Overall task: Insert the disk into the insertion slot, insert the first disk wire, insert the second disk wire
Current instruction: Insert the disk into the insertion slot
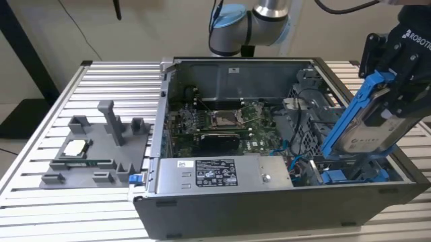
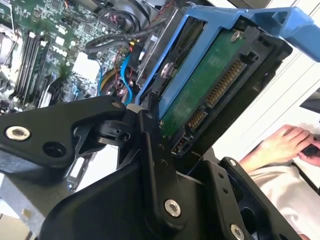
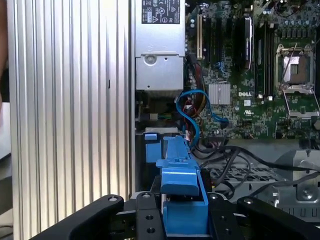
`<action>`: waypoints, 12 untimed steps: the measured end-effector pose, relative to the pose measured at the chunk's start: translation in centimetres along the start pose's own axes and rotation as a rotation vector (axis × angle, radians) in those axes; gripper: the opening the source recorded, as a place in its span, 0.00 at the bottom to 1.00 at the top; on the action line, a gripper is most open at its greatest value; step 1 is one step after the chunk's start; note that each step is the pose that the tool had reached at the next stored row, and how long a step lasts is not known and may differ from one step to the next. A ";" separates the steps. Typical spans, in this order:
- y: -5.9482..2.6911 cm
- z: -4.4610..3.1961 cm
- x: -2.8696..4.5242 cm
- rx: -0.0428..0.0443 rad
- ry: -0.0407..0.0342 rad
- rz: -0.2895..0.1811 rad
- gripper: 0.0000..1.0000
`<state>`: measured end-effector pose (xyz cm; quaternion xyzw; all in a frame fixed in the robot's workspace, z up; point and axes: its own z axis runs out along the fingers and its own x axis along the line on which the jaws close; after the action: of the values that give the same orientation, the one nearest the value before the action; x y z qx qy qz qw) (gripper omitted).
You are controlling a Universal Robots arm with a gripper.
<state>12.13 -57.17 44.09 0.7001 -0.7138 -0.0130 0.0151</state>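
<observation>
Ribbed aluminium worktop (image 1: 108, 80) carrying an open computer case (image 1: 269, 212), with a grey tray (image 1: 94, 151) of fixtures at the exterior view's left. The tool (image 1: 398, 103) is closed on the disk (image 1: 369, 133), its fingers (image 3: 147, 220) clamped against the two sides of the blue carrier frame. The disk hangs steeply tilted, one end down, over the corner of the case at the exterior view's right. Directly below it lies the insertion slot (image 1: 352, 176), a bay with blue side clips, next to the power supply (image 1: 215, 174). The lower end of the disk is near the slot's mouth and plainly not seated; whether the two touch cannot be told. In the second wrist view the disk's connectors (image 2: 220, 85) are bare, with nothing plugged in, and a blue cable (image 3: 192, 114) lies loose inside the case beside the main board (image 3: 260, 65). Judged from this, the first step is under way but unfinished, and both wire insertions remain to be done.
</observation>
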 end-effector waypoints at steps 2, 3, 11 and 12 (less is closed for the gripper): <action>-0.01 0.36 0.00 0.0000 0.0000 0.000 0.33; -0.02 0.55 0.00 0.0000 -0.0001 0.000 0.33; -0.07 1.81 0.00 0.0000 0.0000 0.000 0.33; -0.08 1.94 0.00 0.0000 0.0000 0.000 0.33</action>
<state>12.13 -57.17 42.15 0.7000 -0.7138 -0.0130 0.0151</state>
